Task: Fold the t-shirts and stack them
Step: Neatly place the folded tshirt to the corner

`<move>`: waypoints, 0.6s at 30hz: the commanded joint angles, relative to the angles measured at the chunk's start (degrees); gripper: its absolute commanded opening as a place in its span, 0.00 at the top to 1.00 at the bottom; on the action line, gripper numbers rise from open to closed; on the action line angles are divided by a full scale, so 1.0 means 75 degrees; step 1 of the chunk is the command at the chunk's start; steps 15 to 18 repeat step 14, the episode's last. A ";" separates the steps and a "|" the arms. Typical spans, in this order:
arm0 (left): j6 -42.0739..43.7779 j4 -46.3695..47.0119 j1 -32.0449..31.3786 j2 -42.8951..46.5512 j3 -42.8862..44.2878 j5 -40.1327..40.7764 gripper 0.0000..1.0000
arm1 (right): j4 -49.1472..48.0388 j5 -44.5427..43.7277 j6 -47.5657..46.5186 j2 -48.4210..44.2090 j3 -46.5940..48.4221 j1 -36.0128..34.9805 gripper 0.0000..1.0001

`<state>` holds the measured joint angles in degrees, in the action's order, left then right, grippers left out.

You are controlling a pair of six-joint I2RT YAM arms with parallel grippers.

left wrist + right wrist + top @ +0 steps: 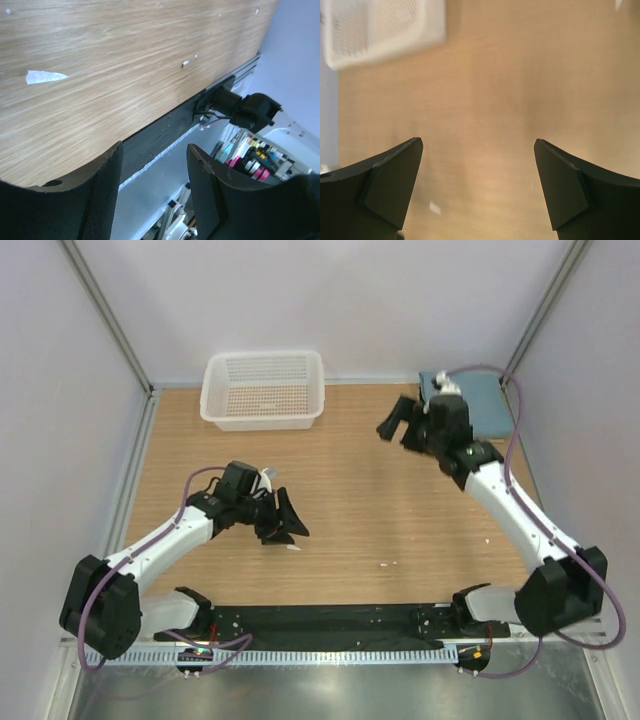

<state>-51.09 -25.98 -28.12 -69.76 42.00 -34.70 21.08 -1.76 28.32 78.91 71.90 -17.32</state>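
Observation:
A folded dusty teal-blue t-shirt lies at the back right corner of the table, partly hidden behind my right arm. The black and cream-beige t-shirts are out of view. My right gripper is open and empty, held above the wooden table to the left of the teal shirt; the right wrist view shows only bare wood between its fingers. My left gripper is open and empty over the table's left middle; in the left wrist view it points toward the near edge.
A white mesh basket stands at the back left and looks empty; it also shows in the right wrist view. Small white scraps lie on the wood. A black strip runs along the near edge.

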 commanded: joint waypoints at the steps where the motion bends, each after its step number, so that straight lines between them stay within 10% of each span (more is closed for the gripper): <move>1: -0.0850 0.0906 -0.0036 0.0510 -0.0442 0.0220 0.44 | -0.0149 0.1767 0.2819 -0.0990 -0.2936 -0.0127 0.00; 11: -0.3170 0.3823 -0.0036 0.2843 -0.2888 0.0654 0.36 | -0.0396 0.2788 0.3993 -0.5503 -0.7487 -0.0468 0.00; 14: -0.4855 0.6396 -0.0036 0.3101 -0.4245 0.0385 0.36 | -0.0629 0.3338 0.4287 -0.5857 -0.8073 -0.0479 0.00; 18: -0.4855 0.6396 -0.0036 0.3101 -0.4245 0.0385 0.36 | -0.0629 0.3338 0.4287 -0.5857 -0.8073 -0.0479 0.00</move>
